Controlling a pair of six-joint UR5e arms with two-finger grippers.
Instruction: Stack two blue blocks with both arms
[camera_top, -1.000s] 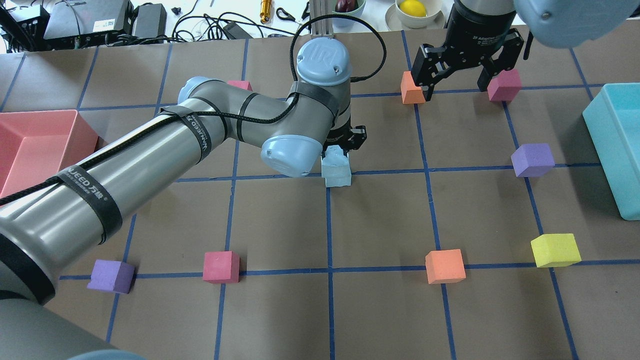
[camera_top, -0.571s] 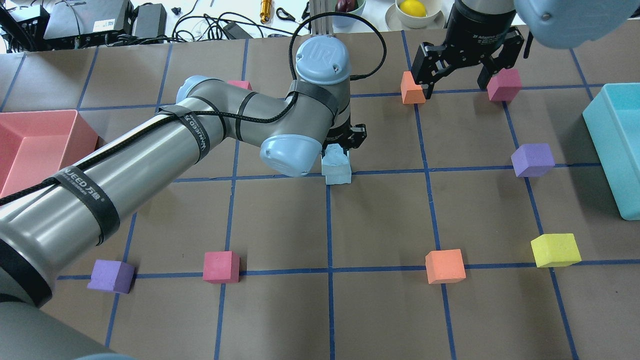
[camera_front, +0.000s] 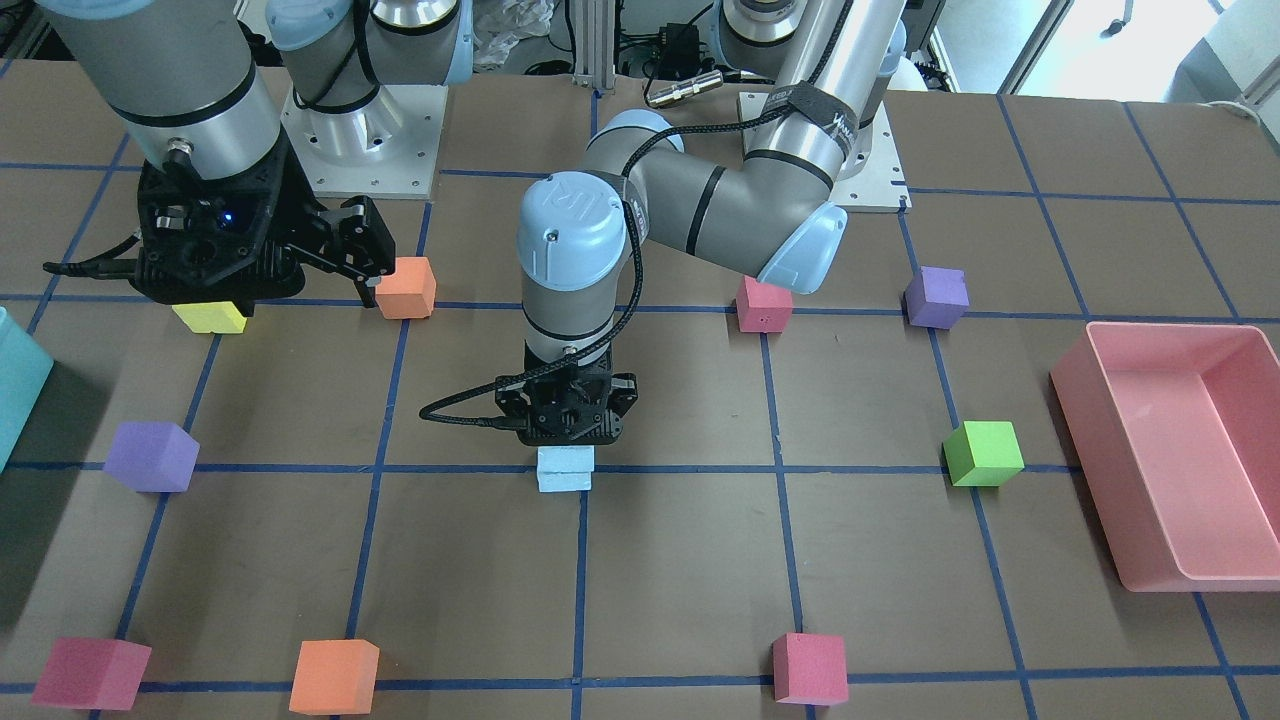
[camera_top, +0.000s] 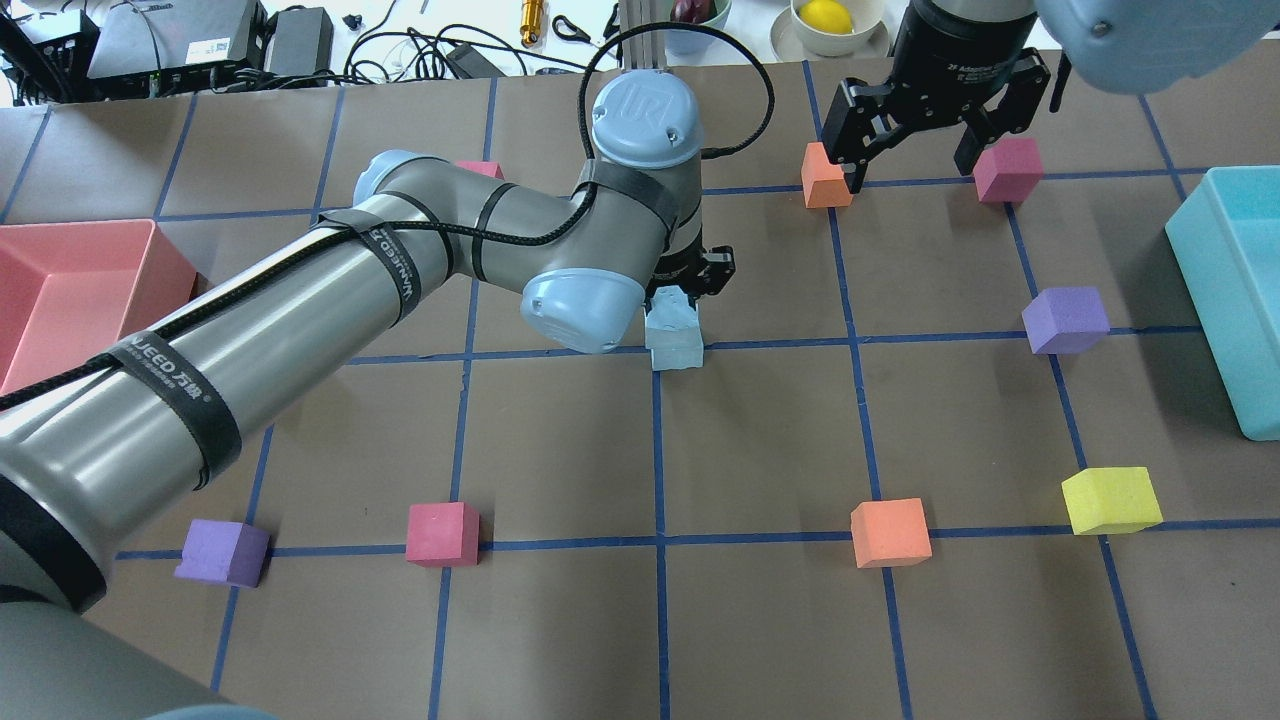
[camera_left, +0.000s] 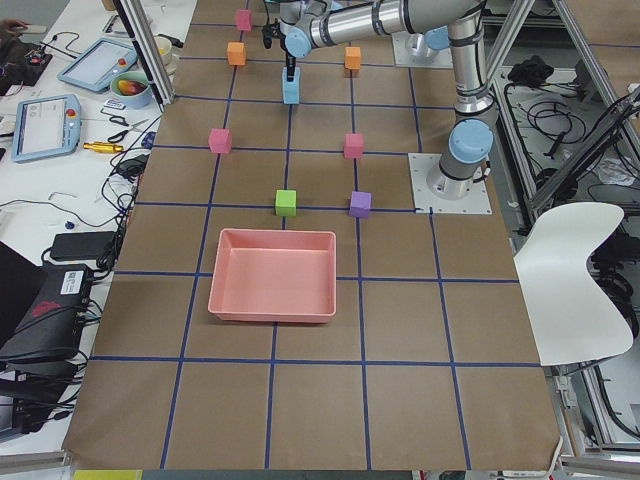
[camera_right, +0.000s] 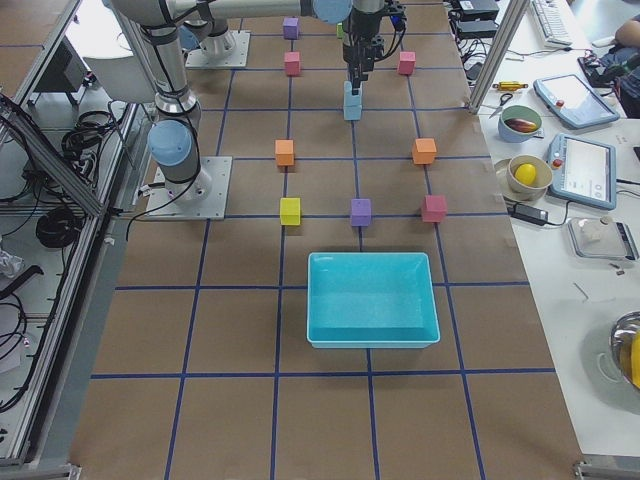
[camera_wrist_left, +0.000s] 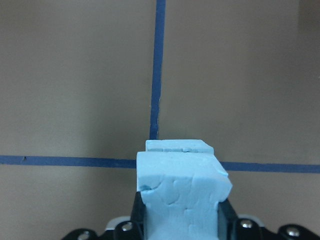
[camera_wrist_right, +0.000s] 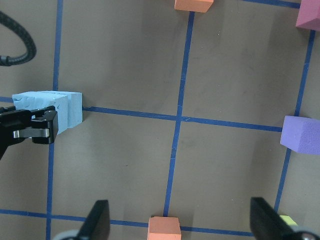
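Left gripper (camera_front: 566, 430) clamped upper blue block (camera_top: 672, 312) atop lower blue block (camera_top: 676, 354); right gripper (camera_top: 915, 160) hovered, fingers apart, between orange cube (camera_top: 825, 180) and magenta cube (camera_top: 1005, 168).

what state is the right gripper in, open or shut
Open. The right gripper has its fingers spread wide apart in the wrist view, with nothing held between them.

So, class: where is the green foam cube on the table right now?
In the front-facing view the green foam cube sits on a blue tape line in the right half, just left of the pink plastic bin.
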